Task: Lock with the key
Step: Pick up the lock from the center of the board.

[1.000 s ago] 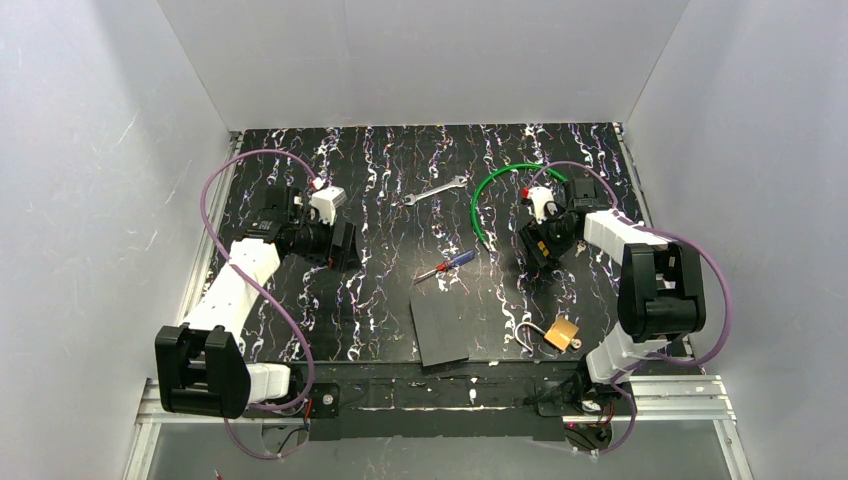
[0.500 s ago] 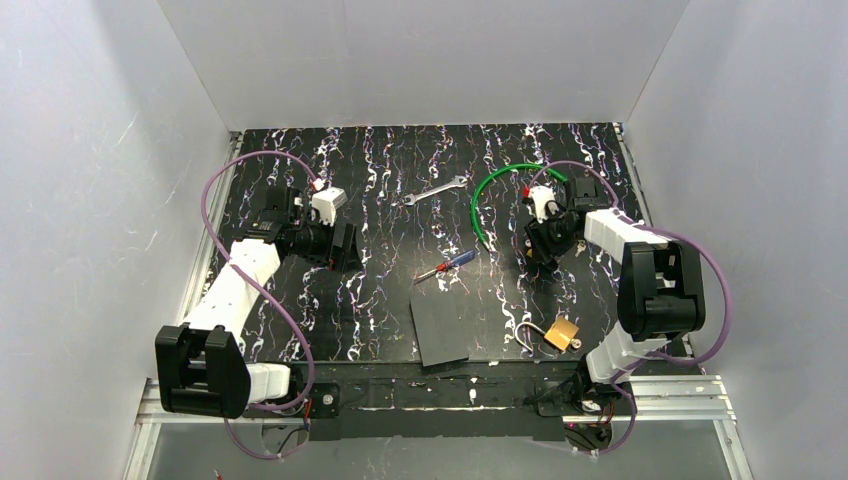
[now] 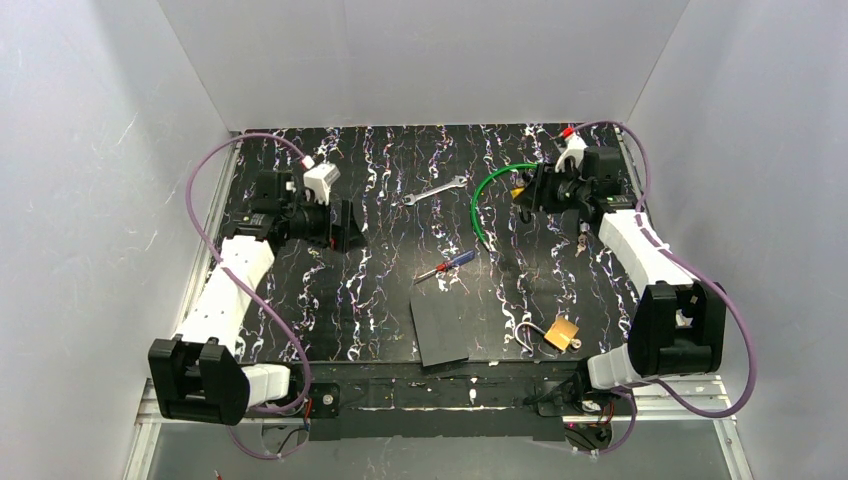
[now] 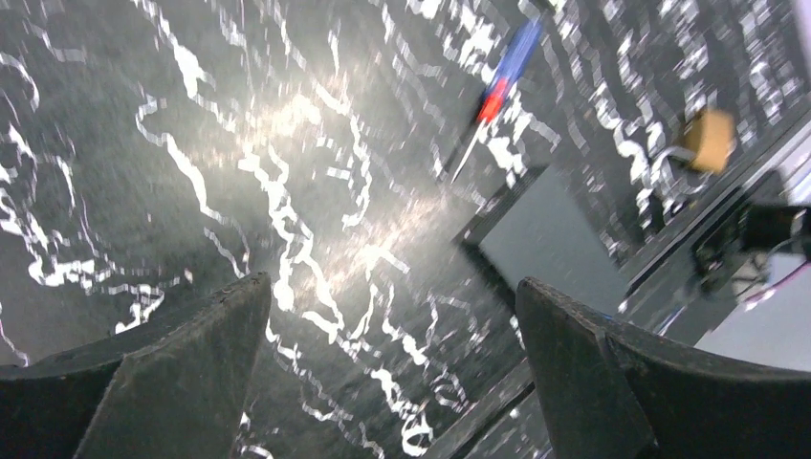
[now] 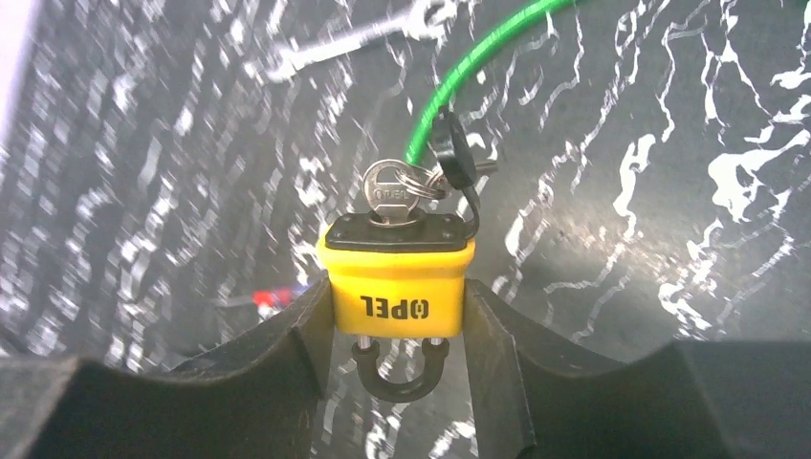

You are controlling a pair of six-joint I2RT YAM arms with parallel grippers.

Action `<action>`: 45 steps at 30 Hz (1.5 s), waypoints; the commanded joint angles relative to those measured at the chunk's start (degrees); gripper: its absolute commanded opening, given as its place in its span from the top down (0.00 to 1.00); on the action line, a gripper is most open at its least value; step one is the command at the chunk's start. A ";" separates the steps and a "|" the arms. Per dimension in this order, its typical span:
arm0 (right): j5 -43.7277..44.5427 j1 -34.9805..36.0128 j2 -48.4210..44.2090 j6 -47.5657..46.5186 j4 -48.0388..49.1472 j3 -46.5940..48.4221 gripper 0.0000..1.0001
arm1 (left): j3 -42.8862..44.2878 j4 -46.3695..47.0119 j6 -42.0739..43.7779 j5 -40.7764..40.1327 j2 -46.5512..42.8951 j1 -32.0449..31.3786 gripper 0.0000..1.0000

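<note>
My right gripper is shut on a small yellow padlock with a black top and a black shackle that points toward the wrist. The silvery key sits in its keyhole, with a key ring and a black tag beside it. In the top view the right gripper holds this lock off the mat at the far right. My left gripper is open and empty at the far left; its fingers frame bare mat.
A brass padlock lies at the near right, beside a black pad. A red-and-blue screwdriver lies mid-mat. A wrench and a green cable loop lie farther back. White walls enclose the mat.
My right arm has lifted and swung toward the far edge, carrying the yellow padlock with the key. The left arm has shifted slightly farther back.
</note>
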 commanded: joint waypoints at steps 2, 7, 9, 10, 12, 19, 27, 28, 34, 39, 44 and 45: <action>2.61 2.50 -2.27 26.80 16.06 1.10 0.80 | 6.92 7.42 -11.37 5.29 -1.21 -0.75 0.01; 6.96 5.25 1.27 35.46 12.48 4.65 0.81 | 6.43 17.56 -18.60 1.82 -0.67 -5.62 0.01; 7.96 6.36 2.95 37.90 11.39 6.51 0.83 | 5.51 22.84 -21.71 -0.61 0.39 -8.22 0.01; 8.28 7.01 3.89 38.89 11.03 7.55 0.84 | 6.09 24.06 -23.17 -1.05 1.76 -9.30 0.02; 8.80 8.26 5.51 40.64 10.53 9.10 0.85 | 7.95 25.87 -25.86 -1.95 5.19 -11.15 0.05; 12.05 11.72 8.81 46.69 7.99 10.58 0.86 | 14.70 30.26 -28.43 -6.92 16.40 -19.31 0.14; 13.89 13.32 9.73 50.75 5.75 10.87 0.90 | 20.28 32.47 -27.77 -13.34 24.62 -25.86 0.28; 13.72 13.57 9.73 51.07 5.89 10.88 0.90 | 20.53 32.62 -28.00 -13.31 25.37 -26.43 0.31; 12.48 14.58 9.18 53.15 6.97 10.15 0.92 | 21.95 32.85 -28.11 -14.35 28.73 -29.48 0.41; 11.69 14.76 8.78 53.95 7.74 9.47 0.92 | 23.09 32.75 -29.00 -15.75 31.05 -30.62 0.48; 11.08 14.89 8.43 54.56 8.02 9.28 0.93 | 24.04 32.40 -29.35 -16.62 32.76 -31.27 0.57; 11.05 14.89 8.41 54.58 7.96 9.35 0.93 | 24.25 32.22 -29.35 -16.72 33.03 -31.36 0.59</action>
